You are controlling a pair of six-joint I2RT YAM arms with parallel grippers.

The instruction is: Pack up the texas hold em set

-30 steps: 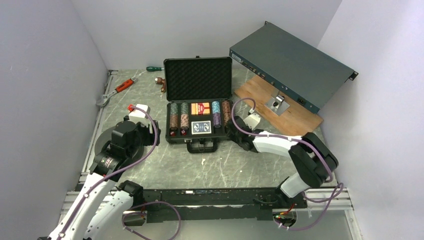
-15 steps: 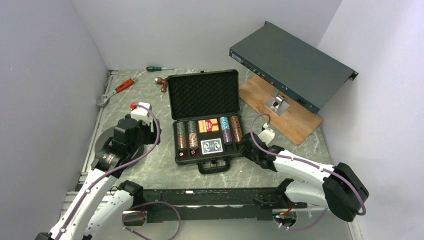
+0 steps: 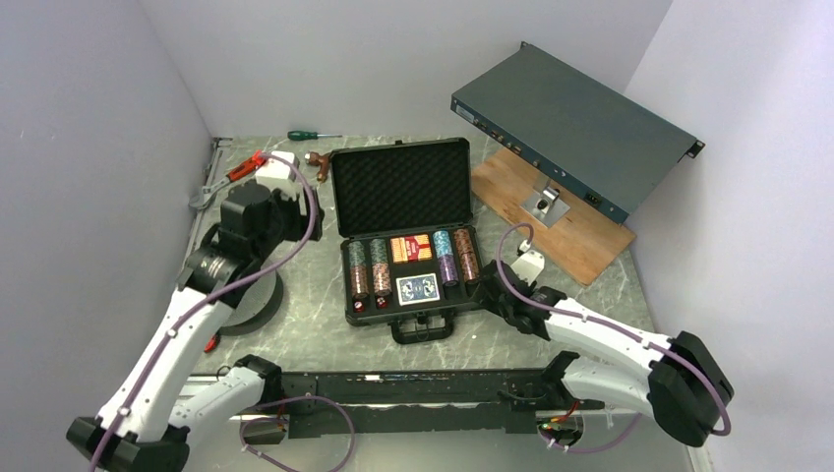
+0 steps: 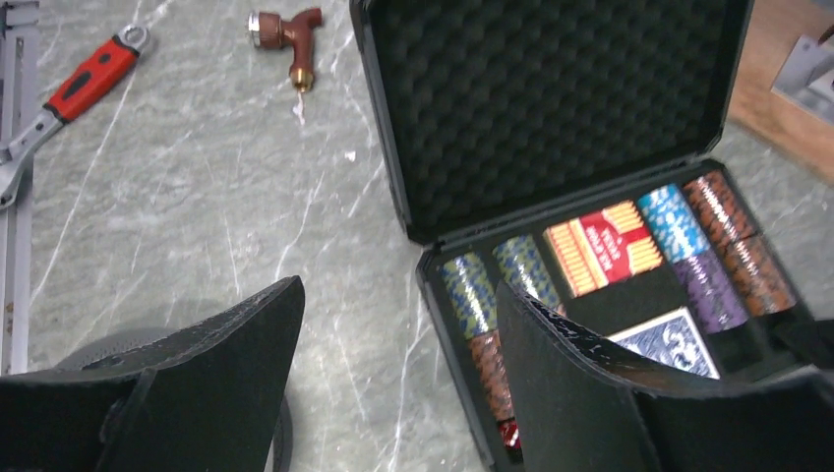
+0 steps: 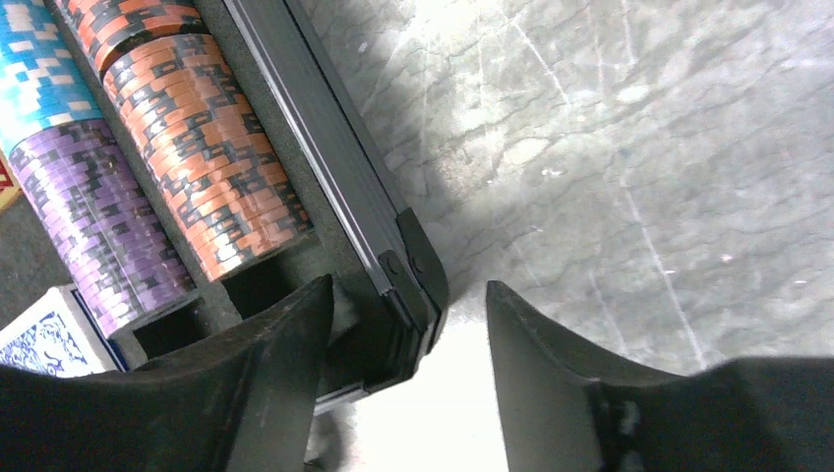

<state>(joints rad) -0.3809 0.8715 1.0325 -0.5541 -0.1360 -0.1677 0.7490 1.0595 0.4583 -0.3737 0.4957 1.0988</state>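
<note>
Grey marble table (image 3: 315, 334), white walls.

Top view: black case (image 3: 398, 187) sits mid-table, lid up. Chip stacks (image 3: 459, 254) + blue deck (image 3: 417, 287) in the tray.

Left wrist: left gripper (image 4: 398, 295) spread wide, empty, above table just left of case.

Right wrist: right gripper (image 5: 406, 285) apart, straddling case's corner wall w/ gaps both sides, not clamping.

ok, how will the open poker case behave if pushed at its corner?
Probably heavy for its size: the case holds full chip stacks, so it should slide, not tip. Shoved at one corner, it'll likely pivot on the smooth table. The raised lid might swing.
</note>
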